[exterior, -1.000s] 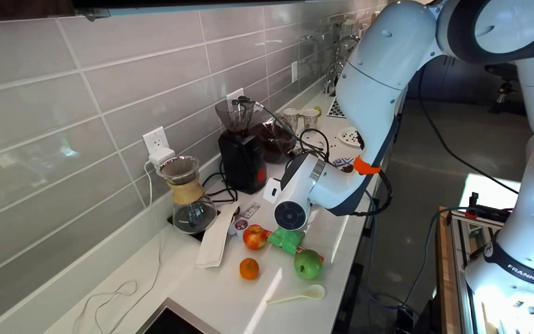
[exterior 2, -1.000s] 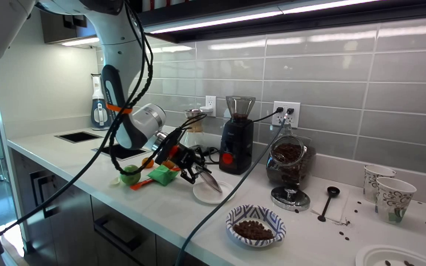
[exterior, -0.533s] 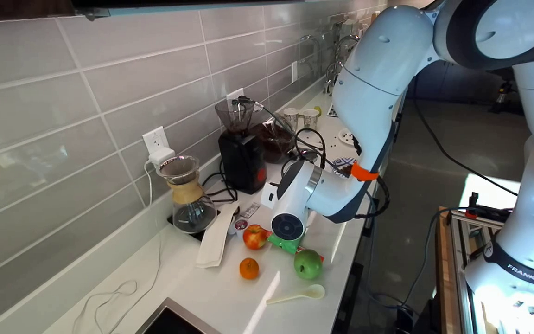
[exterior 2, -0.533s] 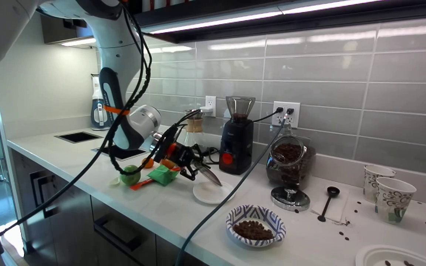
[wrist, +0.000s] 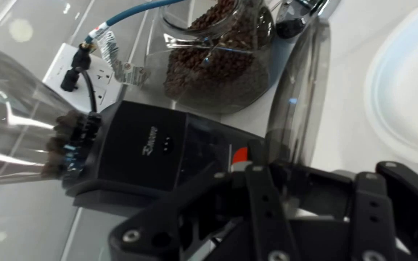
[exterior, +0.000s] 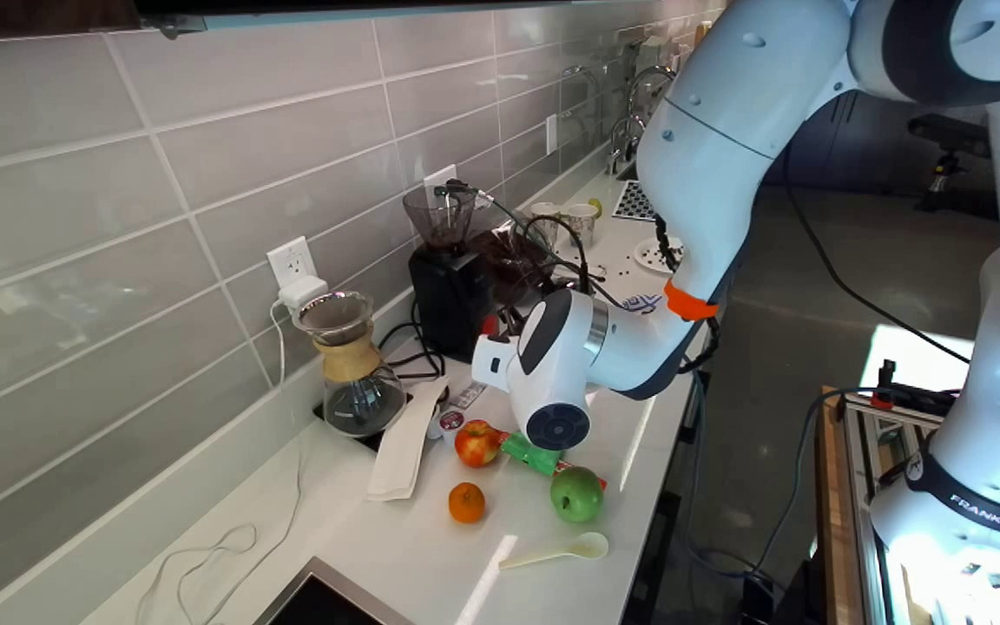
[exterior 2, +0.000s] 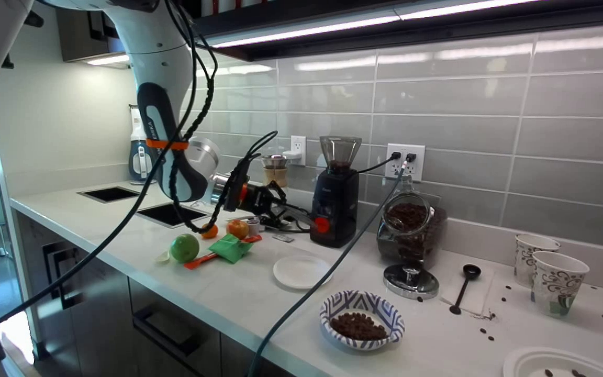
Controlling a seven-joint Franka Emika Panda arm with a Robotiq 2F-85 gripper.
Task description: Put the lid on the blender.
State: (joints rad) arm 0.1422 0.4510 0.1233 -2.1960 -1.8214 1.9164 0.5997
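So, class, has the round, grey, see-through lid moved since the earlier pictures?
Yes: in an exterior view, the lid has moved upward, away from the flat white round plate, towards the tall black blender.

The tool [wrist: 289, 168] clasps the lid [wrist: 298, 101], seen nearly edge-on, near the black blender [wrist: 143, 148].

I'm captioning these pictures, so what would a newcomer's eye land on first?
Probably the big white robot arm, stretched over the counter in both exterior views. Next, the see-through lid held tilted in its gripper, and the black blender, lid not yet on, by the tiled wall.
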